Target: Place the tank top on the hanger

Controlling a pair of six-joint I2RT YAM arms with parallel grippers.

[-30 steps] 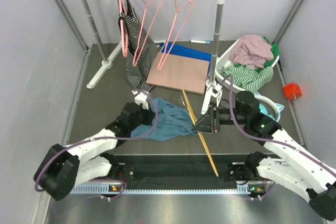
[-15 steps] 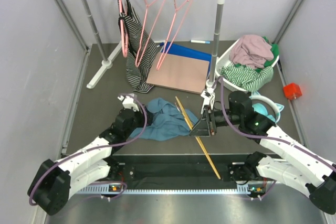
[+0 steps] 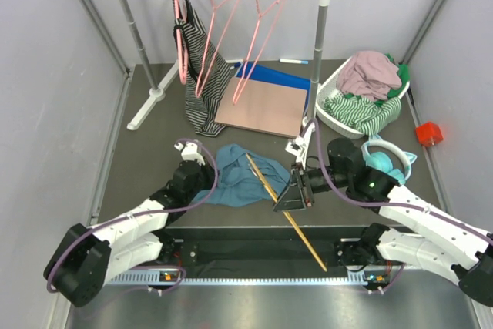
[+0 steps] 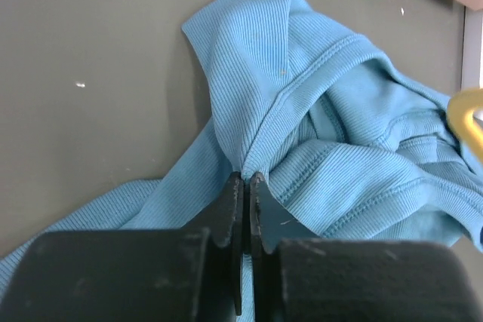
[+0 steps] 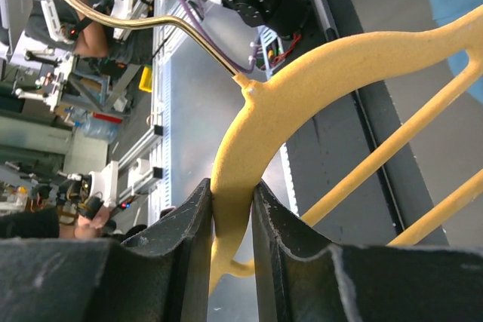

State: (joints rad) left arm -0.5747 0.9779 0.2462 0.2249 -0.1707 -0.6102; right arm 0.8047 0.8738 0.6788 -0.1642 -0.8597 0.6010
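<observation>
The teal-blue tank top (image 3: pixel 239 175) lies crumpled on the dark table in front of the arms; it fills the left wrist view (image 4: pixel 339 141). My left gripper (image 3: pixel 194 166) (image 4: pixel 245 179) is shut on a fold of its left side. The yellow-orange hanger (image 3: pixel 281 209) slants from over the tank top's right side down toward the near edge. My right gripper (image 3: pixel 296 190) (image 5: pixel 232 194) is shut on the hanger's curved shoulder. One hanger tip (image 4: pixel 469 115) shows at the right of the left wrist view.
A white clothes rack (image 3: pixel 320 44) at the back holds pink wire hangers (image 3: pixel 216 28) and a striped garment (image 3: pixel 202 75). A brown board (image 3: pixel 262 107) lies on a blue sheet. A white basket (image 3: pixel 323 105) of clothes, a teal object (image 3: pixel 385 161) and a red block (image 3: pixel 428 133) are at the right.
My right gripper has carried the hanger nearer and a little left, its far end now over the tank top. My left gripper has shifted only slightly left and nearer; the tank top lies much as before.
</observation>
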